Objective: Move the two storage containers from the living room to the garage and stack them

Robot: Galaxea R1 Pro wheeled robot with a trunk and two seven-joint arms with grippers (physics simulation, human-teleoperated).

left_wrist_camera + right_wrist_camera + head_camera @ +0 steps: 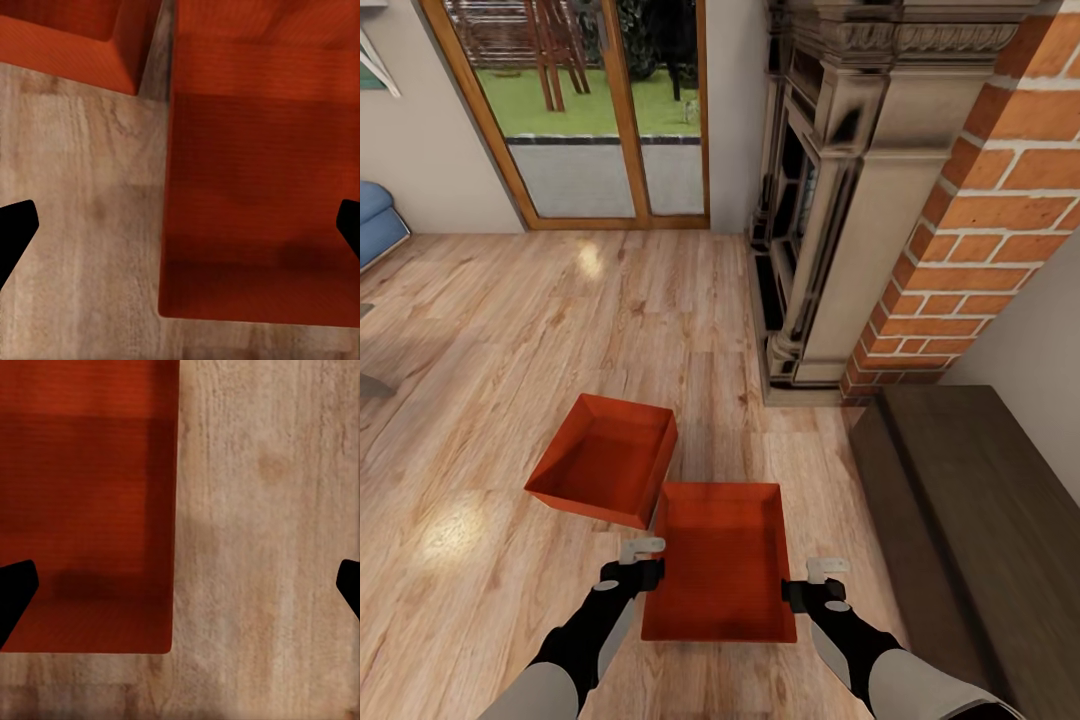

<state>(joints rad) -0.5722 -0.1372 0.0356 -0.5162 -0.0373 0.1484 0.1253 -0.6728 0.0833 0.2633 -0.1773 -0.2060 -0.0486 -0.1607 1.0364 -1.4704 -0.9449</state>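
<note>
Pincers flank nearer container, both spread wide.

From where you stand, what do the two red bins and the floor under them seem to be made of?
Near bin and far bin: probably matte plastic, with thin, plain, uniform red-orange walls. Floor: glossy wood planks or laminate, with visible grain, seams and light glare.

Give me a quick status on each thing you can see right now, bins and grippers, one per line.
Near storage container: upright on the wood floor, empty, between the two grippers, not gripped.
Far storage container: on the floor, empty, turned at an angle, its corner close to the near one.
Left gripper: open, beside the near container's left wall.
Right gripper: open, beside its right wall.
</note>
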